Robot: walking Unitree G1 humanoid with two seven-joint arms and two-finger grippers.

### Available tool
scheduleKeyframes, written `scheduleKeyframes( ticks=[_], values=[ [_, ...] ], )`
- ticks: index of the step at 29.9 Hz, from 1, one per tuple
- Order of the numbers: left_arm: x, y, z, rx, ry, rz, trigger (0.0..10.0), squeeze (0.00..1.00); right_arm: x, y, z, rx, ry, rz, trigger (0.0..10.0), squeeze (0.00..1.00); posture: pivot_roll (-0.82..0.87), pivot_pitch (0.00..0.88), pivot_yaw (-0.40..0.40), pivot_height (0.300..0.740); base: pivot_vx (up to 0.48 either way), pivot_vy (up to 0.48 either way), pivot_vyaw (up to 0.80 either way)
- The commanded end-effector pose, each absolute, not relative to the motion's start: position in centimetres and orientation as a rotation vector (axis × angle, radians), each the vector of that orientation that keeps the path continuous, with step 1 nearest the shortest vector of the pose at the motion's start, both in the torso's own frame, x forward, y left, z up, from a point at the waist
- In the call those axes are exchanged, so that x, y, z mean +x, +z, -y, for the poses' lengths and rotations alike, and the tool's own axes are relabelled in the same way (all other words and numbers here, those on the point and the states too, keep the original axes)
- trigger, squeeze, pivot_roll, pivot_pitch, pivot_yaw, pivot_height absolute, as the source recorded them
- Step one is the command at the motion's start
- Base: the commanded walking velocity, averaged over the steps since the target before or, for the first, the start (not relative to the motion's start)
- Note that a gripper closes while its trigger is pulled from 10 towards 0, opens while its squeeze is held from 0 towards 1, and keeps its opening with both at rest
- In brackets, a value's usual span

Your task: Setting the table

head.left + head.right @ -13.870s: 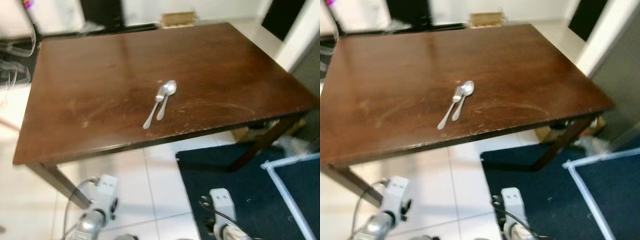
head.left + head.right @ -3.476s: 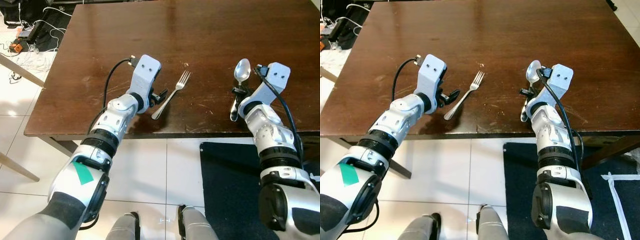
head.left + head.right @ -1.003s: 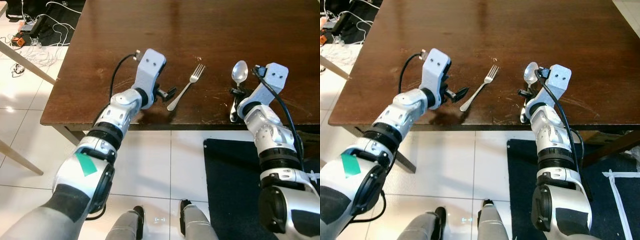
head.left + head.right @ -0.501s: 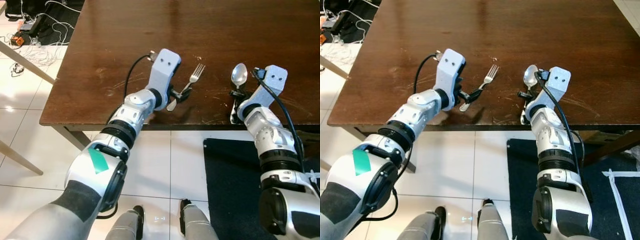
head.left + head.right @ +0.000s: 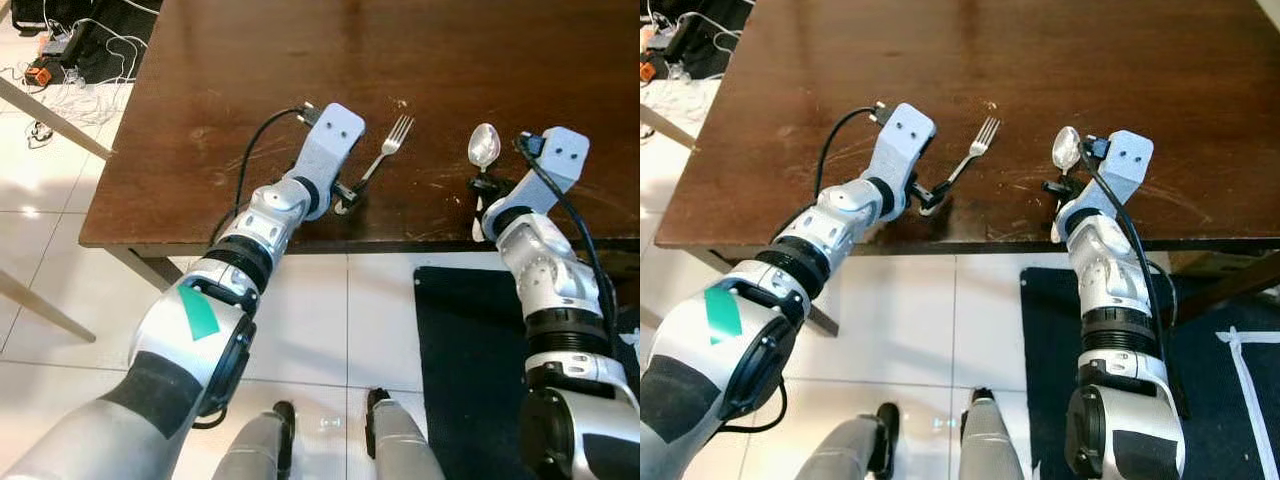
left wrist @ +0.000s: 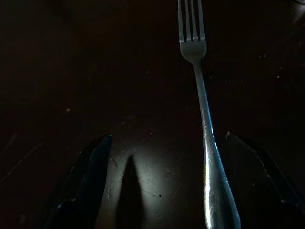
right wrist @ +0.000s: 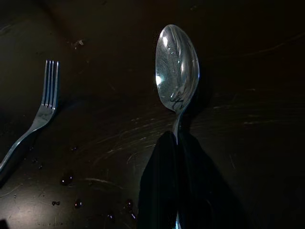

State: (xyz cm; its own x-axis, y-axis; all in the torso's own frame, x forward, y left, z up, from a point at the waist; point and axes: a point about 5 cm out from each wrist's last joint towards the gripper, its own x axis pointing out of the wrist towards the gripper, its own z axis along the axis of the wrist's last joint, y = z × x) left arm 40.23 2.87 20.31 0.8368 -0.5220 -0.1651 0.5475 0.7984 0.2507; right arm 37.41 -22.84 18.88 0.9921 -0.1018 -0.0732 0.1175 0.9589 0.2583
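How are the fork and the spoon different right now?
The fork ends in tines; the spoon ends in a round bowl. The fork lies loose between the open fingers of the left gripper, while the right gripper is shut on the spoon's handle. Both are silver and lie on the table.

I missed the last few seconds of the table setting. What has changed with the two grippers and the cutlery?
The left gripper has moved in from beside the fork, and its open fingers now straddle the handle. The right gripper stays shut on the spoon. Both pieces still lie apart near the wooden table edge.
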Motion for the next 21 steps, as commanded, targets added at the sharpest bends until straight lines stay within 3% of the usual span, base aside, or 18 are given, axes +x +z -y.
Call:
scheduleKeyframes(
  ticks=[1, 11, 18, 19, 21],
  values=[
    [40.2, 19.8, -2.9, 0.31, -0.563, -0.107, 10.0, 0.0, 36.8, 16.8, 22.8, 0.277, -0.131, -0.143, 10.0, 0.0, 0.0, 0.303, 0.159, 0.74, 0.0, 0.0, 0.0],
    [39.8, 20.6, -1.1, 0.208, -0.639, -0.081, 10.0, 0.0, 36.8, 17.1, 22.6, 0.273, -0.129, -0.146, 10.0, 0.0, 0.0, 0.315, 0.159, 0.74, 0.0, 0.0, 0.0],
    [39.5, 19.8, -0.8, 0.346, -0.684, -0.116, 10.0, 0.0, 36.9, 17.4, 22.5, 0.272, -0.127, -0.143, 10.0, 0.0, -0.01, 0.307, 0.154, 0.74, 0.0, 0.0, 0.0],
    [39.5, 19.6, -0.9, 0.377, -0.681, -0.125, 9.5, 0.0, 37.0, 17.4, 22.5, 0.271, -0.126, -0.143, 10.0, 0.0, -0.01, 0.306, 0.154, 0.74, 0.0, 0.0, 0.0],
    [39.5, 19.4, -1.1, 0.41, -0.674, -0.138, 9.5, 0.0, 37.0, 17.5, 22.5, 0.271, -0.126, -0.142, 10.0, 0.0, -0.01, 0.304, 0.152, 0.74, 0.0, 0.0, 0.0]
  ],
)
